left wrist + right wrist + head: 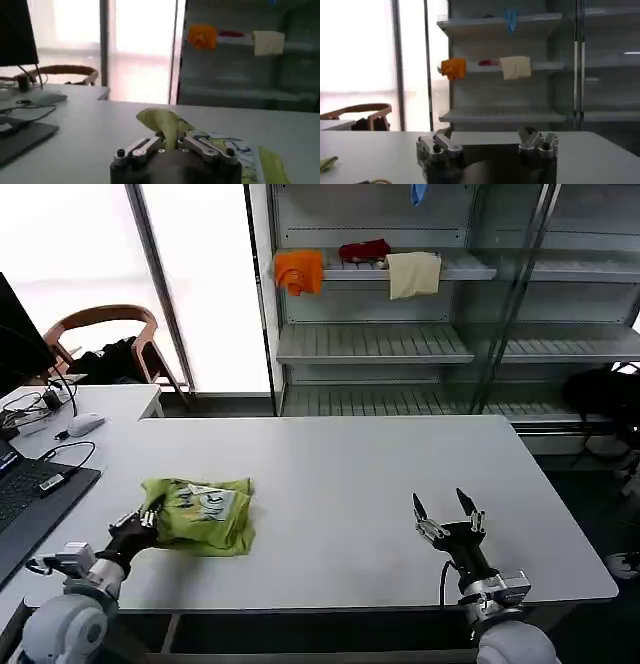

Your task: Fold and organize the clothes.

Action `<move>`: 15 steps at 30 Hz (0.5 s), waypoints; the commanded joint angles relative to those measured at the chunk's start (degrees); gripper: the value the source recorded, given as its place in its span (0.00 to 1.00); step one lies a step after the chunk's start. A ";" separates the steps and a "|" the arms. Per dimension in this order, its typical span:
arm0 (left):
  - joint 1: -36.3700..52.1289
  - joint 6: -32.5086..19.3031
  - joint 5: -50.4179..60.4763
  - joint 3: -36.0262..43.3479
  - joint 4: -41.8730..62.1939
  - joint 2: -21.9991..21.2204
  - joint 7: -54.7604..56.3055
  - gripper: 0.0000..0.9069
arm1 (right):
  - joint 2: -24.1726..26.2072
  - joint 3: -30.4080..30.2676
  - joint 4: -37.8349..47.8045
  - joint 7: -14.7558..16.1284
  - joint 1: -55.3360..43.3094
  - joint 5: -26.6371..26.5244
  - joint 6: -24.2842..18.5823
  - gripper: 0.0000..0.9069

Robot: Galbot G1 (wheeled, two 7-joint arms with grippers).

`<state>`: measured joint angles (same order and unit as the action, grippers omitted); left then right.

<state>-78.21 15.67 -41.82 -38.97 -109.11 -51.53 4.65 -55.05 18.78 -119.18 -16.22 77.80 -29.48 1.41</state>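
Observation:
The clothes, one lime yellow-green T-shirt (200,512) with a white print on top, lie bunched on the white table (350,474), left of its middle. My left gripper (148,515) sits at the shirt's left edge and is shut on a raised fold of that fabric (165,127). Over at the table's near right, my right gripper (447,515) stands open and holds nothing, far from the shirt; in its own wrist view the spread fingers (532,135) frame bare table.
A laptop (25,499), a mouse (85,424) and cables lie on the left desk. Behind the table stands a shelf rack (400,344) carrying an orange cloth (299,271), a red cloth (363,251) and a cream cloth (414,274). A wooden chair (105,334) stands at back left.

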 commanded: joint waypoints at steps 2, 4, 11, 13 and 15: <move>2.85 7.62 3.16 -17.77 2.43 22.19 -17.27 0.00 | 0.13 0.31 0.09 0.00 -0.04 -0.41 -0.44 1.00; 4.56 8.42 5.54 -15.14 0.86 22.83 -19.18 0.00 | 0.14 0.39 0.12 0.01 0.03 -0.42 -0.61 1.00; 8.71 6.77 33.59 13.22 1.04 11.88 -25.29 0.00 | -0.37 0.66 0.25 0.06 0.07 -0.70 -0.95 1.00; 9.18 4.91 40.74 18.73 6.49 6.01 -23.29 0.00 | -0.62 0.50 0.27 0.09 0.01 -0.62 -0.91 1.00; 9.51 3.99 42.74 21.81 8.81 2.34 -21.72 0.00 | -0.59 0.17 0.35 0.19 -0.11 -0.53 -0.84 1.00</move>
<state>-73.17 21.47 -28.31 -42.48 -108.78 -38.09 -12.10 -55.40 19.31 -118.94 -16.13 77.90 -30.09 0.54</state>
